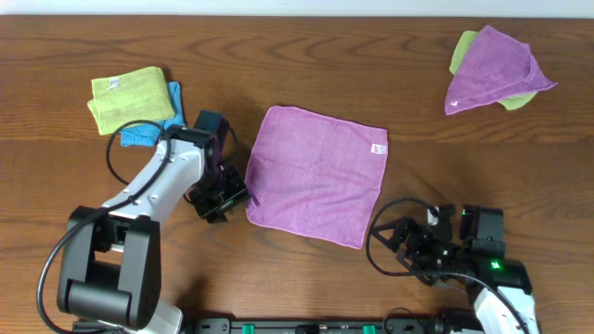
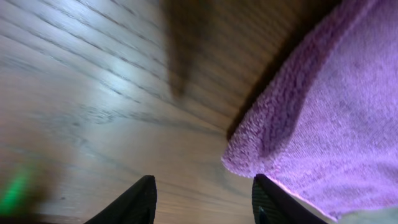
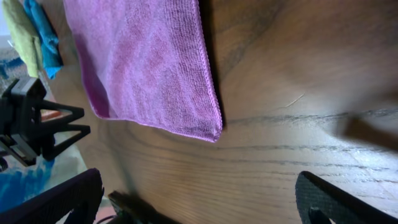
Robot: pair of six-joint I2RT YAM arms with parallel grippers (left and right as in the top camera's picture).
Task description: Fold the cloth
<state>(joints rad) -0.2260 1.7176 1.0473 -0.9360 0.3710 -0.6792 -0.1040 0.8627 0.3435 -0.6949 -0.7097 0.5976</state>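
The cloth (image 1: pixel 316 176), a pinkish-purple towel, lies spread flat in the middle of the table, its white tag (image 1: pixel 378 148) at the far right corner. My left gripper (image 1: pixel 232 197) is low at the cloth's near left corner. In the left wrist view this gripper (image 2: pixel 205 202) is open over bare wood, and the cloth corner (image 2: pixel 311 112) lies just beyond its right finger (image 2: pixel 273 202). My right gripper (image 1: pixel 401 249) is a little to the near right of the cloth. It stands wide open (image 3: pixel 199 205) with only wood between its fingers, the cloth's near corner (image 3: pixel 214 134) ahead of it.
A yellow-green towel (image 1: pixel 130 97) lies on a blue one (image 1: pixel 158 125) at the back left. At the back right a duller violet towel (image 1: pixel 497 70) covers another yellow-green one (image 1: pixel 461 51). The left arm (image 3: pixel 37 124) shows in the right wrist view.
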